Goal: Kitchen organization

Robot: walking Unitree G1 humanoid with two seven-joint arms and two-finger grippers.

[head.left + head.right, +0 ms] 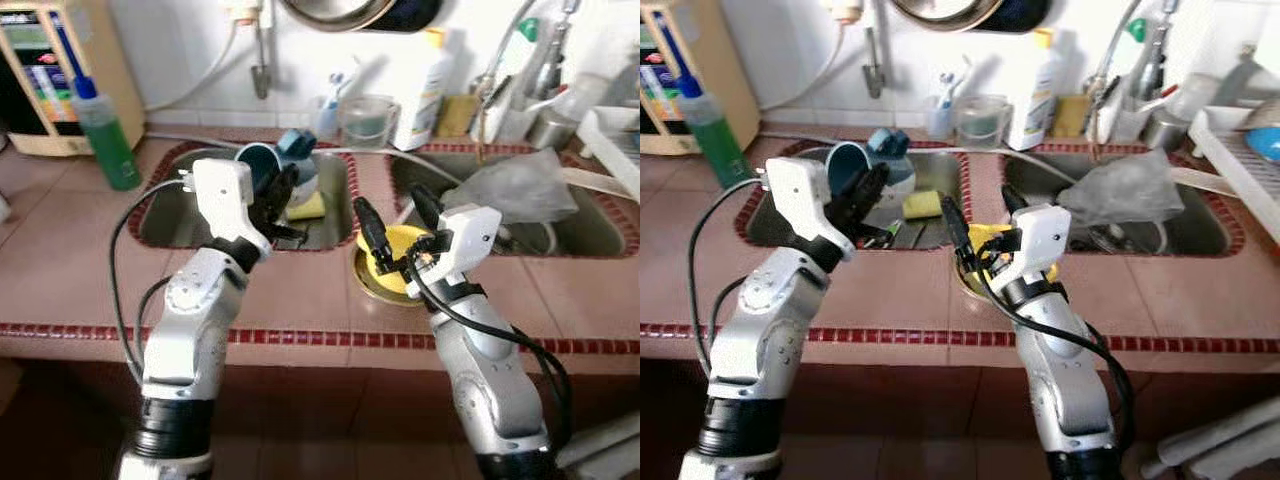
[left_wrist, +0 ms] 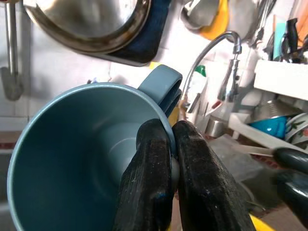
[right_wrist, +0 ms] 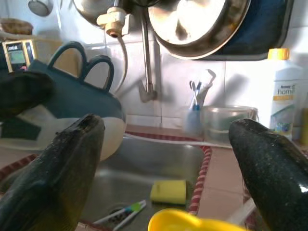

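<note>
My left gripper (image 1: pixel 280 193) is shut on the rim of a teal-blue mug (image 1: pixel 256 163), held tilted over the left sink (image 1: pixel 165 215). In the left wrist view the fingers (image 2: pixel 149 163) pinch the mug (image 2: pixel 72 159) wall beside its handle. My right gripper (image 1: pixel 398 222) stands open above a yellow bowl (image 1: pixel 400 252), which rests on a metal dish (image 1: pixel 372 290) on the tiled divider between the sinks. In the right wrist view the yellow rim (image 3: pixel 187 222) lies below the spread fingers (image 3: pixel 72 159).
A yellow sponge (image 1: pixel 311 207) and a toothbrush (image 3: pixel 120 216) lie in the left sink. A plastic bag (image 1: pixel 520 185) fills the right sink. Behind stand a green soap bottle (image 1: pixel 105 135), a clear tub (image 1: pixel 367 120), a white bottle (image 1: pixel 425 90) and a faucet (image 1: pixel 500 60).
</note>
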